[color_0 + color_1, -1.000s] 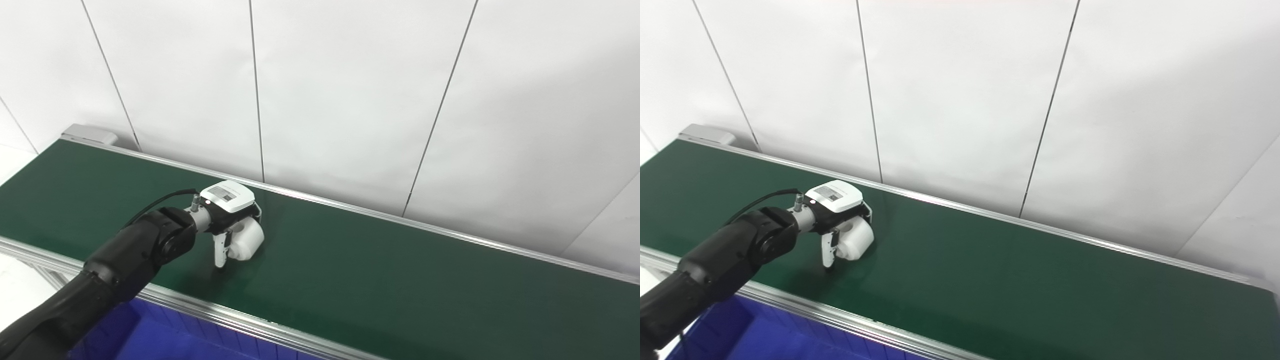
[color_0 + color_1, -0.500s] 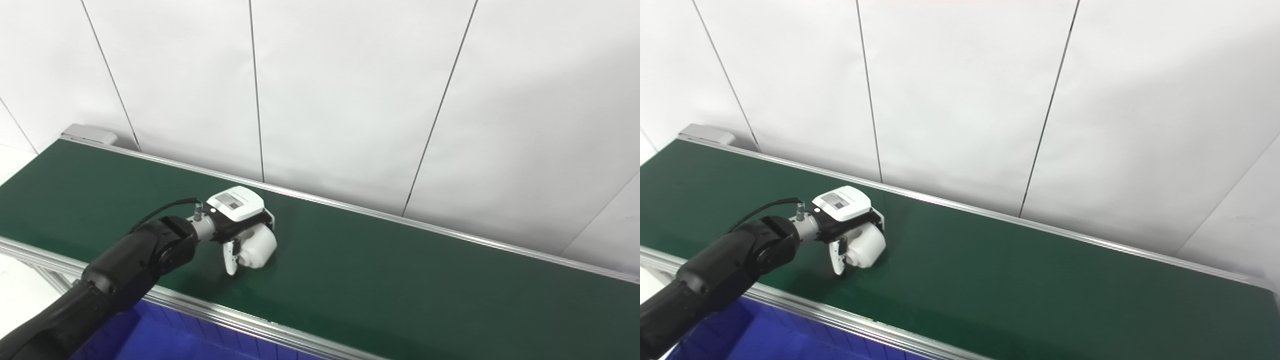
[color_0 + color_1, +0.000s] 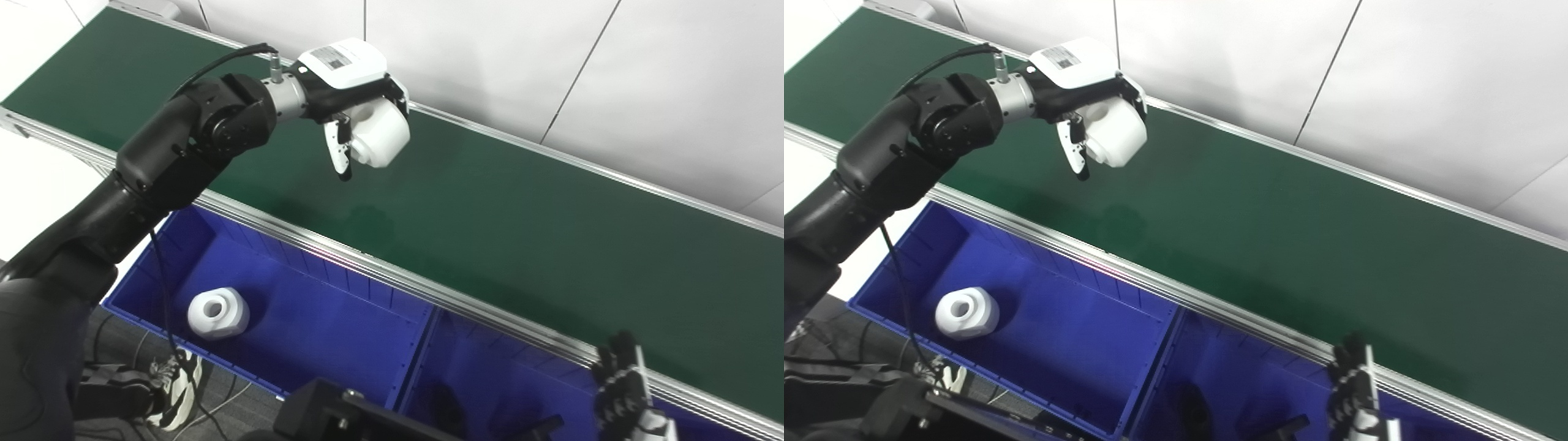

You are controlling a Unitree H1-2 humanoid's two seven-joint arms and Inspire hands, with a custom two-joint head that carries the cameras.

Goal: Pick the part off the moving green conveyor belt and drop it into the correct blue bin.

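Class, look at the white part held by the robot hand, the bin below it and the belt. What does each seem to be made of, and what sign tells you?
White part: likely moulded plastic, matt, with smooth rounded edges.
Blue bin: probably rigid plastic, slightly glossy, with ribbed walls.
Belt: looks like rubber or coated fabric, dull green with soft sheen.
Belt rail: seemingly aluminium, silvery and reflective.

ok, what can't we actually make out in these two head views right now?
- Right hand: cut off by the bottom edge in both views; open or shut unclear.
- Right blue bin: its near part runs off the bottom edge; dark shapes inside cannot be identified.
- White part in the left hand: its far side is covered by the fingers and white hand housing.
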